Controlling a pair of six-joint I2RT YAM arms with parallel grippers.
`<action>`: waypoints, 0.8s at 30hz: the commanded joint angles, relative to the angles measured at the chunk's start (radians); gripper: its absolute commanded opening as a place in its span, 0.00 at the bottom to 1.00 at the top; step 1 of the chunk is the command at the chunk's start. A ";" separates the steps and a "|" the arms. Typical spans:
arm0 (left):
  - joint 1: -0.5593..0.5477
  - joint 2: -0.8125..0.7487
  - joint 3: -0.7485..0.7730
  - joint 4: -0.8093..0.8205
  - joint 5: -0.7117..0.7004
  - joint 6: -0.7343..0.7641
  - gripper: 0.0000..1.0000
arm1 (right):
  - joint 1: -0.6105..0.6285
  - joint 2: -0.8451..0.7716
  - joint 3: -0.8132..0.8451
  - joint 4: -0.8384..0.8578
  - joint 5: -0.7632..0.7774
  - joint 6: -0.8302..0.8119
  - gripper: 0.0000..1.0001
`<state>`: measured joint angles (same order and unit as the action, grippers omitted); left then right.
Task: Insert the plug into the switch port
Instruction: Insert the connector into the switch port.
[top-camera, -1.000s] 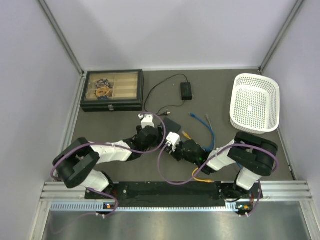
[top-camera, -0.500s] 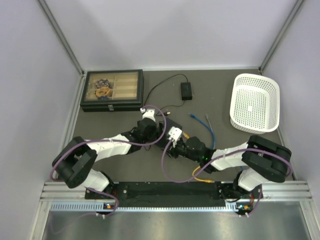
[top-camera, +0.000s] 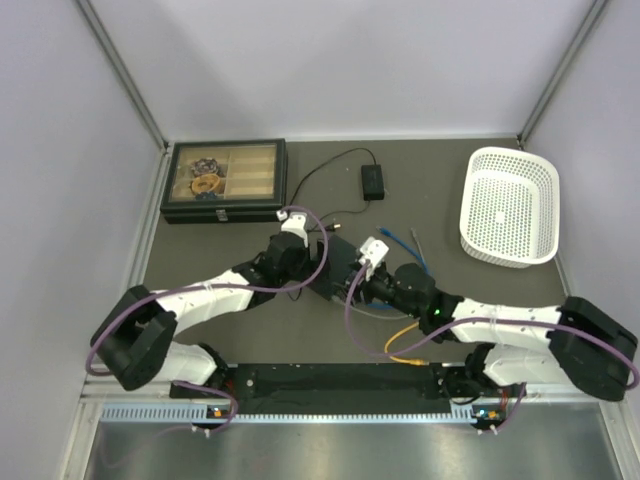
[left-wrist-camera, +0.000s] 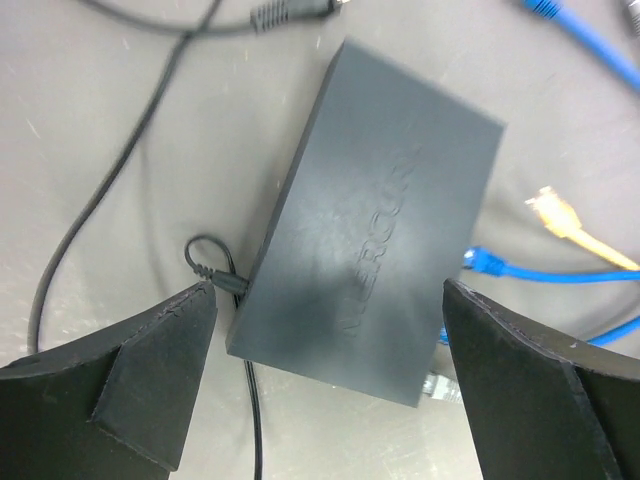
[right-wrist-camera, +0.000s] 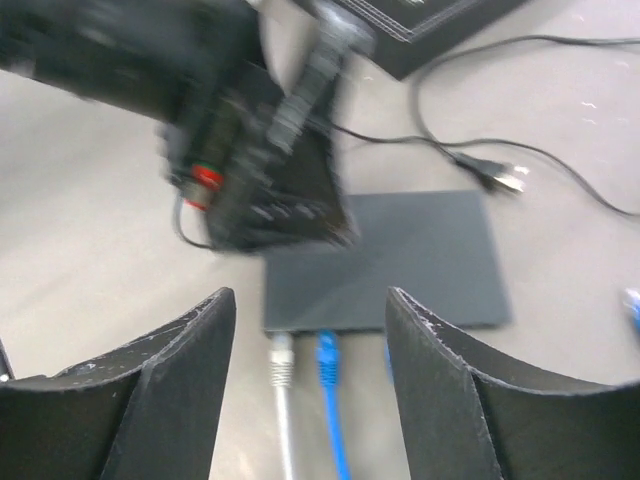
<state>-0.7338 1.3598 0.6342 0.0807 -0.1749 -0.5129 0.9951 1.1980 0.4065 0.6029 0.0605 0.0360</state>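
Observation:
The switch is a flat dark grey box (left-wrist-camera: 370, 255) (right-wrist-camera: 400, 255) (top-camera: 341, 256) lying on the table. A grey-white plug (right-wrist-camera: 282, 360) and a blue plug (right-wrist-camera: 327, 352) meet its near edge, where the switch port is. In the left wrist view a blue plug (left-wrist-camera: 486, 262) sits in that edge, and a loose yellow plug (left-wrist-camera: 556, 211) lies apart from it. My left gripper (left-wrist-camera: 328, 295) (top-camera: 318, 256) hovers open over the box, its fingers wider than the box. My right gripper (right-wrist-camera: 310, 300) (top-camera: 357, 280) is open above the plugs, holding nothing.
A thin black lead (left-wrist-camera: 212, 272) enters the box's other side and runs to a small power brick (top-camera: 372, 180). A black compartment case (top-camera: 225, 180) stands at the back left, a white basket (top-camera: 510, 205) at the back right. Blue (top-camera: 423, 262) and yellow (top-camera: 402, 336) cables trail to the right.
My right gripper has opened and its arm has lifted and drawn back from the box. The left gripper has opened a little wider and risen over the box.

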 joint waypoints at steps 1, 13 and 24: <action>0.014 -0.093 -0.004 0.033 -0.012 0.037 0.99 | -0.068 -0.119 0.003 -0.179 0.044 0.004 0.61; 0.033 -0.326 -0.062 0.071 -0.077 0.070 0.99 | -0.297 -0.193 -0.095 -0.238 -0.034 0.042 0.48; 0.034 -0.398 -0.146 0.198 -0.028 0.113 0.99 | -0.371 0.076 -0.130 0.087 -0.186 0.035 0.45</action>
<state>-0.7040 0.9600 0.5137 0.1909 -0.2237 -0.4316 0.6445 1.2095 0.2745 0.5041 -0.0483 0.0795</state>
